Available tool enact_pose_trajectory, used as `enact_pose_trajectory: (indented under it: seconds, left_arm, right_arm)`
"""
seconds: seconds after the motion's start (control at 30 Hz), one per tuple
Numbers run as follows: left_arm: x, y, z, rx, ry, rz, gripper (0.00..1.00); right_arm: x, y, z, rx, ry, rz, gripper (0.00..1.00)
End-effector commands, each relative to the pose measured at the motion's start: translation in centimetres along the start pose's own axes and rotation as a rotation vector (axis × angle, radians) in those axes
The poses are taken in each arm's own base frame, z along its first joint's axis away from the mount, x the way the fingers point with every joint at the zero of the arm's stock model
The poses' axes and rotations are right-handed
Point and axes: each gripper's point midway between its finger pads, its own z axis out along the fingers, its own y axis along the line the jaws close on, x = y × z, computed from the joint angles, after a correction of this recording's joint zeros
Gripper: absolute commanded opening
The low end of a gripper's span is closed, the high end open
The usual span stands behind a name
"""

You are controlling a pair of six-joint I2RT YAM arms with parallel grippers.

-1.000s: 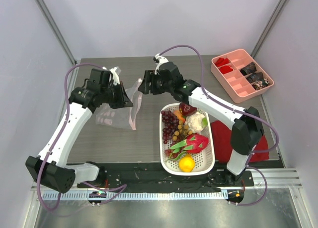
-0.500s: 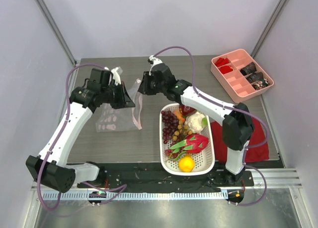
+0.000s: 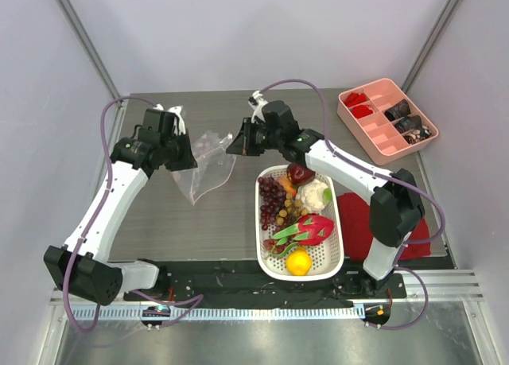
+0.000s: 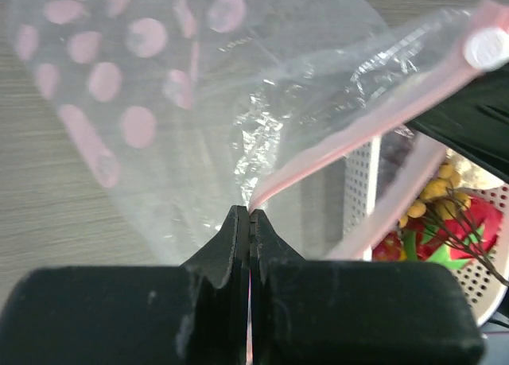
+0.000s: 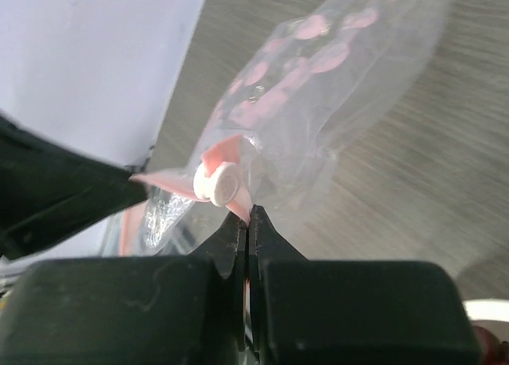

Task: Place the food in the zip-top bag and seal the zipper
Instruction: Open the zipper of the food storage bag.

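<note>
The zip-top bag (image 3: 205, 165), clear with pink dots, hangs stretched between my two grippers above the table. My left gripper (image 3: 186, 157) is shut on one end of the bag's mouth; in the left wrist view its jaws (image 4: 249, 214) pinch the pink zipper (image 4: 342, 142). My right gripper (image 3: 237, 146) is shut on the other end, its tips (image 5: 248, 214) just under the white slider (image 5: 219, 182). The food lies in the white basket (image 3: 335, 258): purple grapes (image 3: 272, 198), dragon fruit (image 3: 310, 228), an orange (image 3: 299, 262), a white bulb (image 3: 315, 193) and a dark red fruit (image 3: 299, 173).
A pink divided tray (image 3: 380, 153) with small items sits at the back right. A folded red cloth (image 3: 354, 222) lies to the right of the basket, under the right arm. Grey walls close in the table on three sides.
The right gripper has shut on the bag's mouth edge. The bag was already held up by the left gripper and now spans both grippers, its body hanging below them.
</note>
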Motion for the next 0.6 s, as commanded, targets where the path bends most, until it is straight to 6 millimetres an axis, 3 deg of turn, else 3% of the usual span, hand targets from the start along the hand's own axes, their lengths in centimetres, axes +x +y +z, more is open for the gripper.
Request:
enact_pose_trajectory:
  seconds: [0.0,0.07,0.13,0.17,0.23,0.27,0.37,0.5,0.57]
  left_arm:
    - [-0.7,2.1,0.5,-0.092,-0.025,0.073,0.0]
    - [-0.7,2.2,0.5,-0.09,-0.022,0.098,0.0]
    - [-1.0,0.8,0.2,-0.018,-0.024,0.119,0.0]
    - [-1.2,0.2,0.0,0.015,-0.029,0.133,0.06]
    - [-2.1,-1.7,-0.7,0.111,-0.073,0.162,0.21]
    - [-2.4,-2.4,-0.9,0.138,-0.091,0.186,0.42]
    - [-2.7,-3.9,-1.7,0.165,-0.124,0.275,0.67]
    - [-2.3,-4.6,-1.9,0.143,-0.126,0.377,0.69]
    - [-2.0,-4.3,-1.6,0.12,-0.11,0.398,0.58]
  right_arm:
    - [-2.7,3.1,-3.4,-0.177,-0.053,0.009,0.01]
    - [-2.8,3.0,-3.5,-0.183,-0.053,-0.012,0.01]
    - [-2.8,3.1,-3.4,-0.18,-0.052,-0.011,0.01]
    - [-2.7,3.2,-3.3,-0.181,-0.051,-0.014,0.01]
    - [-2.3,3.8,-3.0,-0.189,-0.045,-0.018,0.01]
    - [-2.3,4.1,-2.9,-0.193,-0.043,-0.014,0.01]
    - [-2.1,5.0,-2.5,-0.21,-0.038,-0.016,0.01]
    - [-2.4,5.7,-2.4,-0.234,-0.038,-0.033,0.01]
    - [-2.3,5.7,-2.5,-0.232,-0.033,-0.045,0.01]
